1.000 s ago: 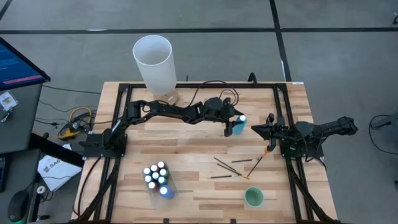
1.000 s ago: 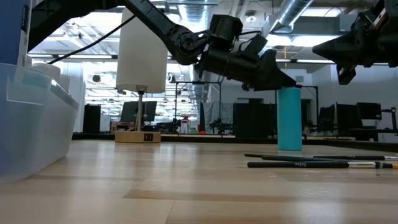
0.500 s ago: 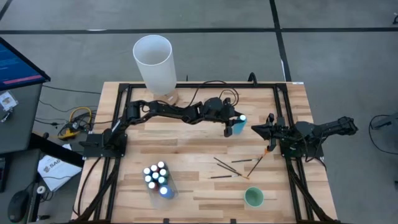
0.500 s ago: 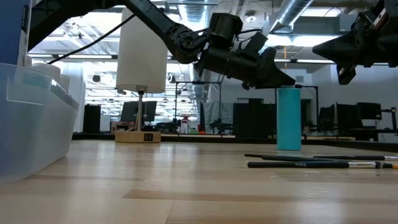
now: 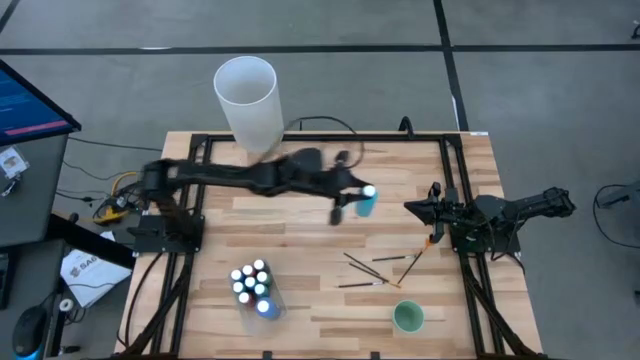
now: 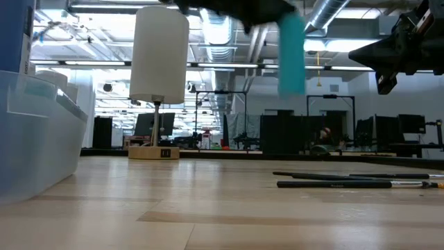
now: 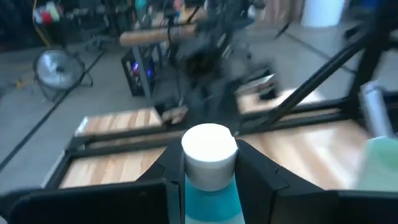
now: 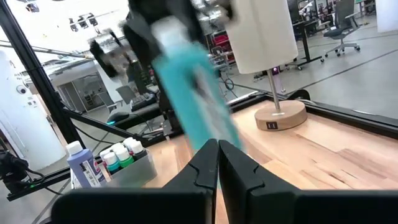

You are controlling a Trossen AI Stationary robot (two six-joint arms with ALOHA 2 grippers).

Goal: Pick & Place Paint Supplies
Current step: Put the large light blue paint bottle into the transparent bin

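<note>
Left gripper point(image 7: 208, 171): clamped on teal bottle point(image 6: 291, 54), clear of table point(image 5: 300, 240).
Right gripper point(image 8: 217, 163): closed, empty, parked.
Risk: bottle slipping mid-swing.

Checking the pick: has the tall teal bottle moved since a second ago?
Yes. The teal bottle, gripped by the left gripper, is off the table, lifted and shifted toward the white cylinder in the low view.
</note>
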